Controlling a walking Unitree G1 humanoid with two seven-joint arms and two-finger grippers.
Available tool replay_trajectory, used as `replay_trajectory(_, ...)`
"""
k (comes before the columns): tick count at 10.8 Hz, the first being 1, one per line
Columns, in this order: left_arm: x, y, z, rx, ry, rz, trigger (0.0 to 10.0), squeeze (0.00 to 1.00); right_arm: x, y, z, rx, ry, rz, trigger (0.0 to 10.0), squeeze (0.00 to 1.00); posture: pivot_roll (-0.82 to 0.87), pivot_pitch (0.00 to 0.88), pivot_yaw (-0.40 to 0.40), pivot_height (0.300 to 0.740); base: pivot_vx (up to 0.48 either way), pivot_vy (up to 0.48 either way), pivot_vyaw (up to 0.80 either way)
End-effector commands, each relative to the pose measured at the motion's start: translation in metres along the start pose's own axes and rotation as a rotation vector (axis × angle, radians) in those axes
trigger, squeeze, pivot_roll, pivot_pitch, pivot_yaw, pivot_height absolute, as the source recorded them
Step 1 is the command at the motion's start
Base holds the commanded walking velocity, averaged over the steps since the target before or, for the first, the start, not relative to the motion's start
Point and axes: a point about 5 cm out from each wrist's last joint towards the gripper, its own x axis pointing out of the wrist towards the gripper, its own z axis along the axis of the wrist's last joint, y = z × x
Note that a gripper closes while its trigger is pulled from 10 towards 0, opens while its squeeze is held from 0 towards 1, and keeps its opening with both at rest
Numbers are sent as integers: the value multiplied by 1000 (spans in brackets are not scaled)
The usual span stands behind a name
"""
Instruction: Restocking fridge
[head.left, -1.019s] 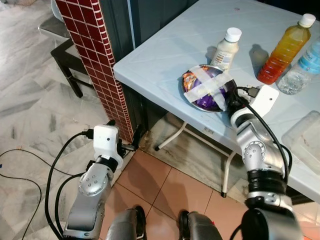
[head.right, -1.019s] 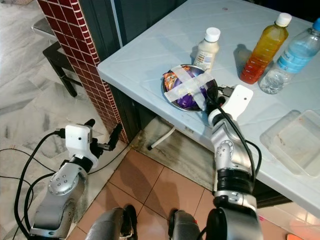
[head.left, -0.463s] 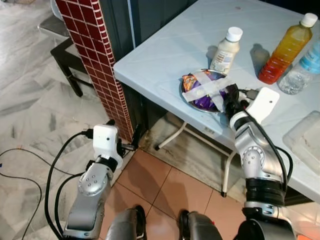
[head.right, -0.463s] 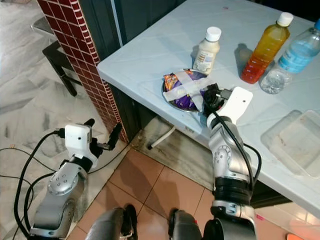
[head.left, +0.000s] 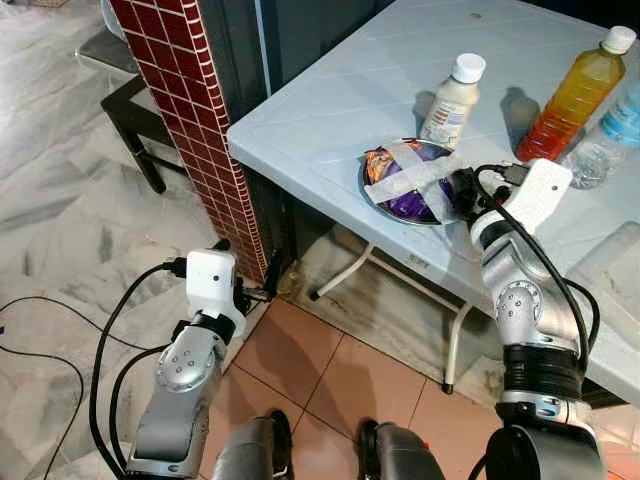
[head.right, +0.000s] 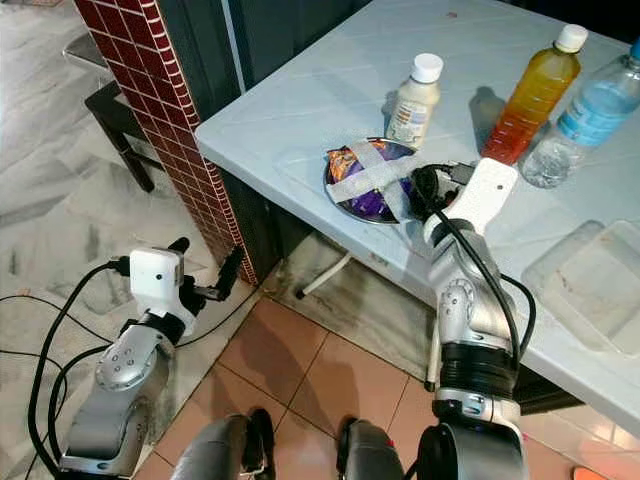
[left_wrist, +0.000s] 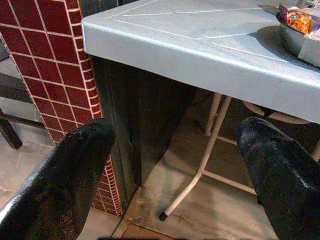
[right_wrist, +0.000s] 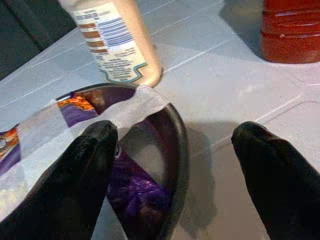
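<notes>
1. The right tool (right_wrist: 175, 165) is over the bench (head.left: 330, 110) at the near right rim of the bowl (head.left: 412, 182), its two black fingers (right_wrist: 82, 165) spread apart. One finger hangs over the bowl's inside and the other over the bench surface beside it, so the dark rim lies between them; nothing is clamped.
2. The bowl sits near the front edge of the pale blue bench. It holds purple and orange wrapped snacks and is crossed by strips of white tape (head.left: 410, 172).
3. Just behind the bowl stands a small beige bottle (head.left: 450, 100) with a white cap, upright and close to the bowl's far rim.
4. Farther right stands an orange drink bottle (head.left: 572, 98), upright, and beside it a clear water bottle (head.right: 585, 115) with a blue label.
5. At the right edge of the bench lies a clear plastic container (head.right: 590, 285).
6. The left tool (left_wrist: 175, 165) hangs low beside the robot's body, released, fingers wide apart and empty. It points toward the space under the bench, where a white folding leg (left_wrist: 200, 165) stands on the floor.
7. A red-tiled pillar (head.left: 195, 120) rises left of the bench, with a dark stool (head.left: 135, 115) behind it on the marble floor (head.left: 70, 240).
</notes>
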Motion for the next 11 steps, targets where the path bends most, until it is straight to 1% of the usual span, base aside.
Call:
replay_trajectory(1, -2, 0, 0, 2, 2, 3, 10000, 0, 2, 0, 2, 4, 1, 6, 10000, 1000, 25, 159, 30, 740, 0, 0, 0)
replay_trajectory(3, -1, 0, 0, 4, 4, -1, 10000, 0, 6, -8, -3, -1, 42, 0, 10000, 1000, 26, 159, 31, 740, 0, 0, 0)
replay_trajectory(5, -1, 0, -1, 6, 8, -3, 10000, 0, 12, -20, -8, -37, 85, -7, 10000, 1000, 32, 159, 34, 740, 0, 0, 0)
replay_trajectory(6, -2, 0, -1, 7, 8, -4, 10000, 0, 14, -23, -10, -48, 101, -9, 2039, 702, 32, 158, 34, 740, 0, 0, 0)
replay_trajectory(7, -2, 0, -1, 7, 9, -3, 10000, 0, 15, -24, -10, -50, 105, -7, 0, 0, 32, 158, 34, 740, 0, 0, 0)
replay_trajectory(10, -2, 0, -1, 9, 11, -5, 10000, 0, 21, -30, -16, -20, 146, -20, 0, 0, 35, 160, 34, 740, 0, 0, 0)
replay_trajectory(11, -3, 0, -1, 9, 10, -4, 10000, 0, 21, -31, -19, 22, 167, -29, 0, 0, 36, 160, 32, 740, 0, 0, 0)
